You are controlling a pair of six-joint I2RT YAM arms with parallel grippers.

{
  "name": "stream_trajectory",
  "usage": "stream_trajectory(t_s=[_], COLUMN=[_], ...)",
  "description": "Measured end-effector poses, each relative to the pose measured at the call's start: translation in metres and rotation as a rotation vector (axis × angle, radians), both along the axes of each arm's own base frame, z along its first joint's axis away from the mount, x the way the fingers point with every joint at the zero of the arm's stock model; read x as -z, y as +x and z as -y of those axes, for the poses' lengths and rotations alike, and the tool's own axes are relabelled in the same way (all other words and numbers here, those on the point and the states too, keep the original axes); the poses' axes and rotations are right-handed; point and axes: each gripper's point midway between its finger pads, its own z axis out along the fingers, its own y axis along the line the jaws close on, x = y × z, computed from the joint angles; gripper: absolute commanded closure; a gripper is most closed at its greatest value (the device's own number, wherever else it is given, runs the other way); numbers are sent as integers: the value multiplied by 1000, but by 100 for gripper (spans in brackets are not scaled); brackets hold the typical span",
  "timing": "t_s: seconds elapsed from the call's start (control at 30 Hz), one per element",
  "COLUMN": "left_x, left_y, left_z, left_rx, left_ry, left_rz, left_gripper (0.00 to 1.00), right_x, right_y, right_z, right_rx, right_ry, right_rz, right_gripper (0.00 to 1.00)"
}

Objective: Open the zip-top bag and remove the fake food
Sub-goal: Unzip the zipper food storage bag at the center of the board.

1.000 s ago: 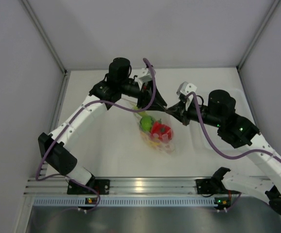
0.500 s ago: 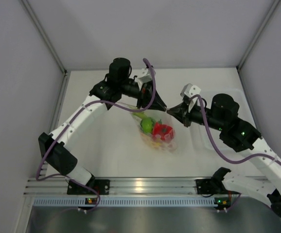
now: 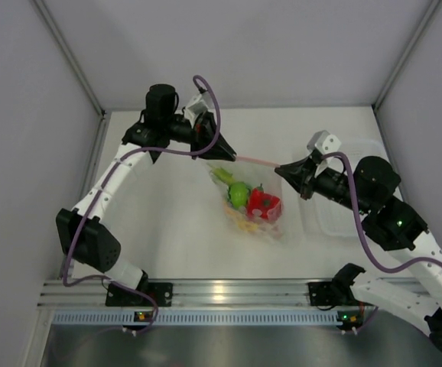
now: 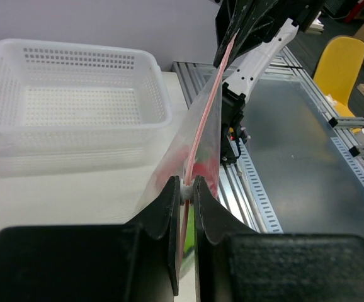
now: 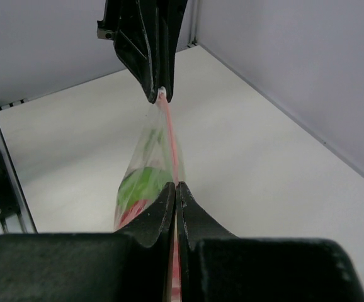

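1. Zip-top bag (image 3: 265, 223) hangs from both grippers above the middle of the table, its bottom end nearest. The fake food (image 3: 251, 201) is bunched inside, green, red and yellow.
2. Its top edge, the pink zip strip (image 3: 255, 161), faces far. The strip runs the long way from left to right, pulled tight and straight.
3. The right gripper (image 3: 281, 170) pinches the strip's right end. The left gripper (image 3: 227, 153), a bit farther away, pinches the left end.
4. A second ago the grippers were close together and the left one was partly open. Now they have pulled apart. The bag looks ready for opening, but the zip still seems closed.
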Motion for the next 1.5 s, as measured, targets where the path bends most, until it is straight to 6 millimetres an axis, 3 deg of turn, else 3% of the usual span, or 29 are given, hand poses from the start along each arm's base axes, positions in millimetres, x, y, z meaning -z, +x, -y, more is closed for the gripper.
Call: stream_trajectory(t_s=[0.23,0.47,0.63,1.33,1.37,1.4,1.43,1.5], left_x=[5,3,15,16,16,16,15,14], left_y=[7,-6,2,10,11,12,12,13], left_z=[-47,-67,-82,-95,-95,-95,-96,-97], left_rx=[-137,-182,-238,-311,-318,-326,-331,-350], left_ry=[-1,-12,-3,1,3,6,6,8], left_rz=[0,23,-7,22,24,26,29,45], left_gripper=[100,100,100,100,97,74,61,2], right_x=[0,-10,-13,-21,-21,-21,-21,-20], right_y=[0,-8,-11,-13,-13,-13,-14,-15], right_z=[1,9,14,30,30,30,29,27], right_rx=[2,8,22,81,81,78,75,58], right_ry=[0,27,36,57,57,55,54,52], right_rz=[0,32,46,81,81,82,83,82], right_gripper=[100,100,100,100,100,100,100,100])
